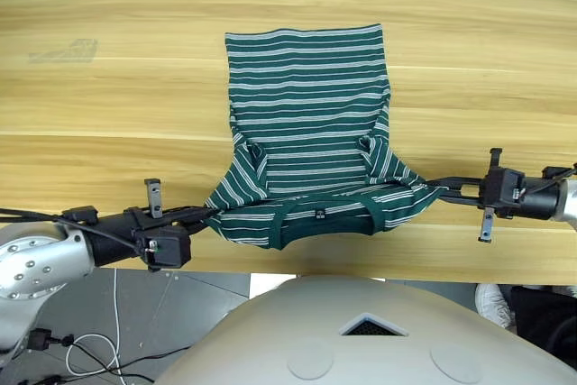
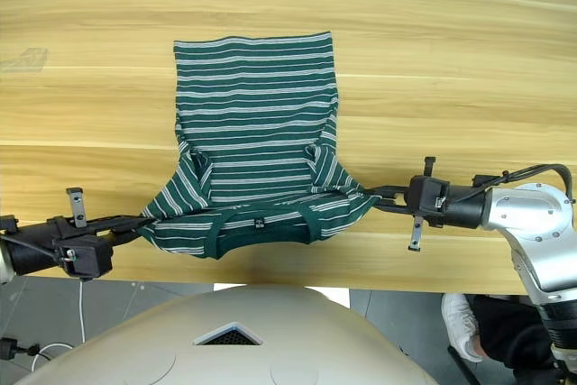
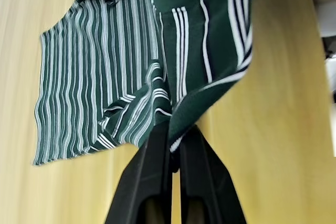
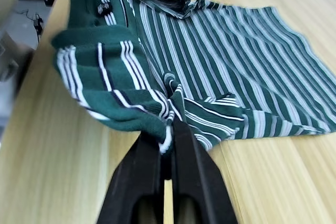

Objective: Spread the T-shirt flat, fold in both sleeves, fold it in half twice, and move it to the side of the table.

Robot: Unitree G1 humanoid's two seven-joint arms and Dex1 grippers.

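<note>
The green striped T-shirt [image 1: 306,105] lies on the bench [image 1: 108,6], with its neck end at the near edge. The left hand [image 1: 209,215] is shut tight on the shirt's near left corner. The right hand [image 1: 440,188] pinches the near right corner. Both arms are low and point in from the sides.

striped knit cloth T-shirt [image 1: 306,105], smooth wood-grain table [image 1: 108,132]
</note>
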